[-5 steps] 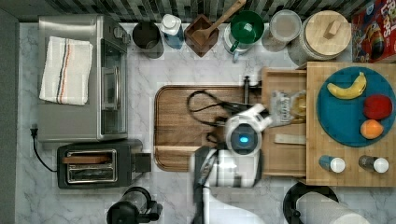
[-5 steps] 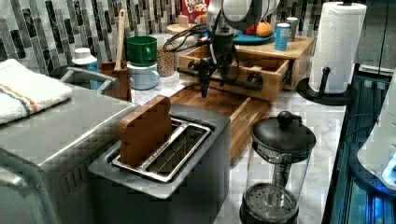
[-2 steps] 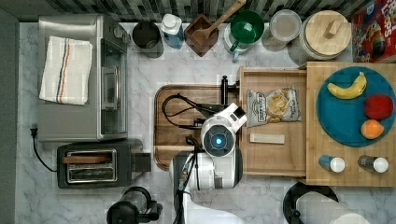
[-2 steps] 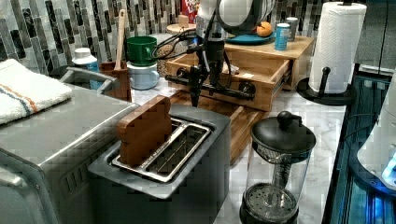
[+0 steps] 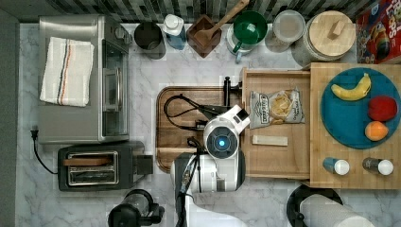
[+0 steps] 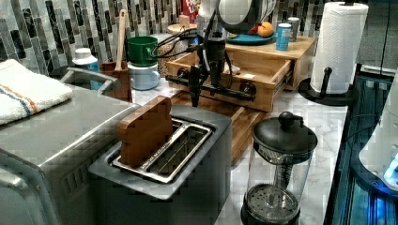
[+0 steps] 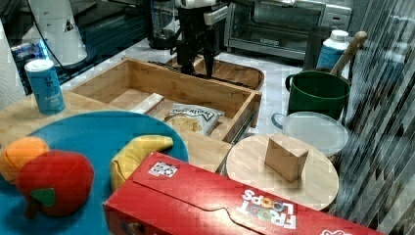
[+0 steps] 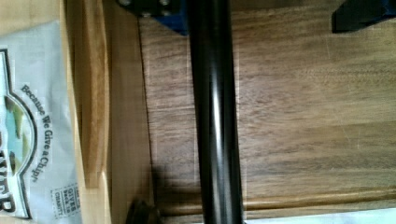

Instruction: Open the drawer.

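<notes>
The robot arm (image 5: 213, 163) hides most of the long black bar handle (image 5: 227, 92); the crinkled chip bag (image 8: 28, 126) is cut off by the wrist view's edge.

The cutting board (image 5: 182, 125) lay bare just beside the drawer (image 5: 276, 161) front. Past its far edge, the toaster (image 5: 101, 164) and French press (image 6: 277, 171) blocked passage.

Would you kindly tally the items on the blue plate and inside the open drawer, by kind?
Fruit on the blue plate: 3 (banana, red fruit, orange)
Chip bags in the drawer: 1
Pale wooden sticks in the drawer: 1
Total: 5
</notes>
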Controlling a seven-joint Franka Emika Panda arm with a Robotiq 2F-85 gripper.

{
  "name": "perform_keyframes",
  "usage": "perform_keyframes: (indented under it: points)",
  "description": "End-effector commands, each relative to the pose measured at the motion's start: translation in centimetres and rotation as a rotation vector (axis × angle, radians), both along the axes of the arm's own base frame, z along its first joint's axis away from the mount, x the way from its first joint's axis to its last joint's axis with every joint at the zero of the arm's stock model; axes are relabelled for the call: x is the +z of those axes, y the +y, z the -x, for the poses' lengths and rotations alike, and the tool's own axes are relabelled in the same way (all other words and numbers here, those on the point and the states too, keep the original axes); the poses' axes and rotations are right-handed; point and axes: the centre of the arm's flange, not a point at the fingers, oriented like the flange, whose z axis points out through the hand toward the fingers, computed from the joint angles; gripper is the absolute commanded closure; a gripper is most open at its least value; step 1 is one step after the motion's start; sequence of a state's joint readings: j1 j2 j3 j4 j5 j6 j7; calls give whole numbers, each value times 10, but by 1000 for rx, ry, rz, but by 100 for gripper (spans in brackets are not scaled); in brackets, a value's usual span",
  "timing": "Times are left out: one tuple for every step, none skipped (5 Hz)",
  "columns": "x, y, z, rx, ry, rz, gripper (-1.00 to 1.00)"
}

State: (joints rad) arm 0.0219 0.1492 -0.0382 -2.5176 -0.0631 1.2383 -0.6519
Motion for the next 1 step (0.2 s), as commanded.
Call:
perform_keyframes:
  points:
    - [21,49,0,74,-21,-23,-100]
